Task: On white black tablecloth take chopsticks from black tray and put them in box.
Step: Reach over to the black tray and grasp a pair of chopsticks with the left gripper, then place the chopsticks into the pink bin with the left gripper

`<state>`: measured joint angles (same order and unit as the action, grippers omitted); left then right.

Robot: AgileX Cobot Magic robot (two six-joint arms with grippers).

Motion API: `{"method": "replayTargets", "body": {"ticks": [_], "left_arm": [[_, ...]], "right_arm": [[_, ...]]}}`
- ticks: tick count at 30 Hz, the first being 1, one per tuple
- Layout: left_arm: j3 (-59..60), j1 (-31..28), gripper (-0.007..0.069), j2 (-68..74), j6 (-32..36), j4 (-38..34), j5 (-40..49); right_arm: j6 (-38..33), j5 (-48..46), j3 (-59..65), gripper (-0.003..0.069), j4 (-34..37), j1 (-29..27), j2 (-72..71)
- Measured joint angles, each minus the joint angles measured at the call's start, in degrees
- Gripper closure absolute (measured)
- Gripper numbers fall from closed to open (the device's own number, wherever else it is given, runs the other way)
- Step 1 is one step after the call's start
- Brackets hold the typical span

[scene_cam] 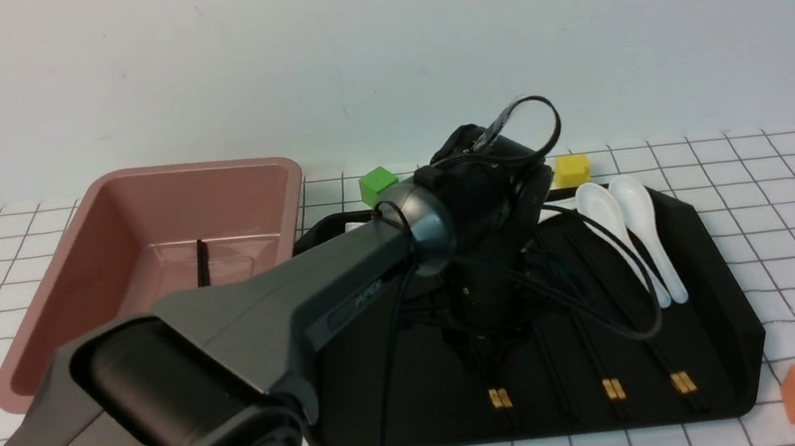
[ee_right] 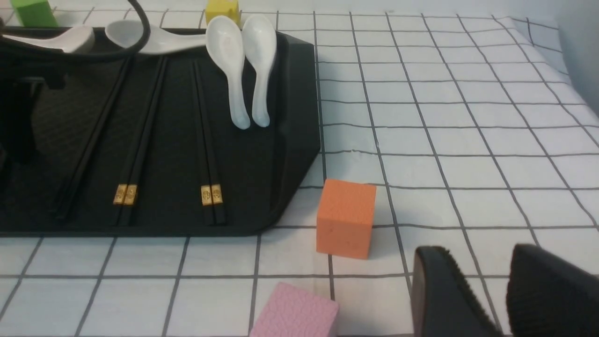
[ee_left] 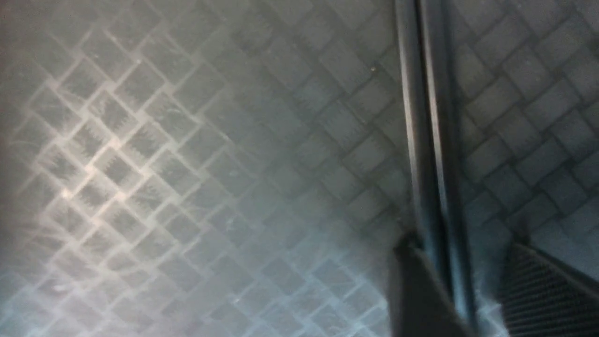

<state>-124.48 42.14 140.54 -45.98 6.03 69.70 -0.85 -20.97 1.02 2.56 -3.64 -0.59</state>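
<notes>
Down on the black tray (scene_cam: pixel 403 402), the chopsticks (ee_left: pixel 433 154) are straddled by the left jaws (ee_left: pixel 461 290), spread around them, presumably so the pair can be pinched together; the right jaws (ee_right: pixel 461 290) are parted too.

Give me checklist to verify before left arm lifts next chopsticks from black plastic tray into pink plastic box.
1. Left gripper placed around pair of long thin black chopsticks: ok, one finger on each side.
2. Left gripper closed on this pair: not ok, gap is visible between pair and one finger.
3. Flared-rim, dusty-pink plastic box open at top: ok, no lid is seen.
4. Whole box floor free for more chopsticks: not ok, something thin and black lies inside; arm hides part.
5. Right gripper away from black tray: ok, it is over the white grid cloth.
</notes>
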Motion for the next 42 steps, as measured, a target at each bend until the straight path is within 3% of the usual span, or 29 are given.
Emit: {"method": "replayTargets", "body": {"ticks": [1,3,10,15,18,25,31,36,42], "left_arm": [[0.0,0.0,0.0485,0.0,0.0,0.1,-0.2],[0.0,0.0,0.0528,-0.3,0.2,0.4,-0.2],[0.9,-0.1,0.0517,-7.4,3.7,1.1,0.5],[0.8,-2.0,0.0517,-20.3,8.2,0.6,0.7],[2.4,-6.3,0.0517,-26.0,10.4,-0.4,1.0],[16.9,-22.4,0.0517,-36.1,14.6,-1.6,1.6],[25.6,-31.4,0.0517,-34.3,16.9,-0.2,1.1],[27.3,-32.1,0.0502,-29.4,17.8,0.9,-3.8],[27.4,-32.0,0.0394,-24.1,18.6,1.6,-4.8]], "right_arm": [[0.0,0.0,0.0,0.0419,0.0,0.0,0.0],[0.0,0.0,0.0,0.0419,0.0,0.0,0.0],[0.0,0.0,0.0,0.0419,0.0,0.0,0.0],[0.0,0.0,0.0,0.0419,0.0,0.0,0.0],[0.0,0.0,0.0,0.0419,0.0,0.0,0.0],[0.0,0.0,0.0,0.0419,0.0,0.0,0.0],[0.0,0.0,0.0,0.0419,0.0,0.0,0.0],[0.0,0.0,0.0,0.0419,0.0,0.0,0.0],[0.0,0.0,0.0,0.0419,0.0,0.0,0.0]]}}
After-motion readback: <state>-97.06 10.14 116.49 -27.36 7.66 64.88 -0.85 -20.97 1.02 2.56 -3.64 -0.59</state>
